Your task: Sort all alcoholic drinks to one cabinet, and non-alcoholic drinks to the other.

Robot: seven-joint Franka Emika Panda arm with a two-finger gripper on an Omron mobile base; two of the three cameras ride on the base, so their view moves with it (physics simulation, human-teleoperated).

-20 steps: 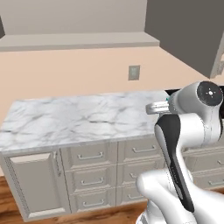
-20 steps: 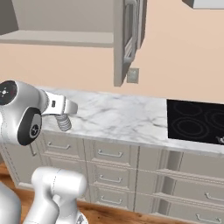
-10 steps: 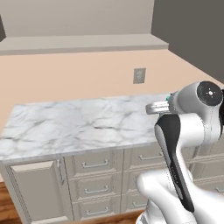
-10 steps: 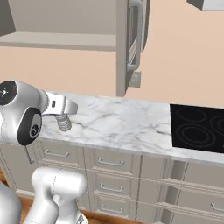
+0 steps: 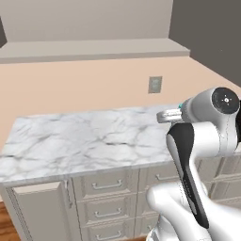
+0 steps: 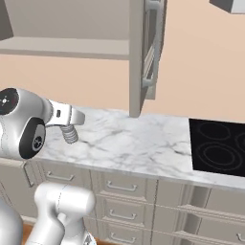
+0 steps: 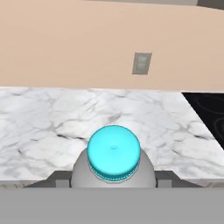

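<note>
The grey bottle (image 7: pixel 113 164) with its pale teal cap (image 7: pixel 113 152) is sitting low in the middle of the hand view, cap pointing toward the camera, with the dark finger tips (image 7: pixel 59 178) of the tool (image 7: pixel 113 179) showing on both sides of its shoulders, so the tool is closing on the bottle and carrying it in the air above the front part of the surface (image 7: pixel 52 118). In the left base view a sliver of teal (image 5: pixel 180 106) is peeking out beside the arm's big joint, and the tool's end (image 5: pixel 168 115) is hanging over the right part of the marble surface (image 5: pixel 80 141). In the right base view the tool (image 6: pixel 70 134) is pointing down and right from the arm, over the left stretch of the surface (image 6: pixel 139 143), apart from the marble. The marble is lying bare from its front edge to the back wall, giving wide room on both sides of the bottle. A black cooktop (image 6: pixel 217 150) is bordering the marble on the right, well apart from the tool. A wall outlet (image 7: pixel 141 63) is sitting on the back wall above the surface. An upper cabinet door (image 6: pixel 149 52) is standing open edge-on above the surface, to the right of the tool, beside an open shelf (image 6: pixel 62 47).
</note>
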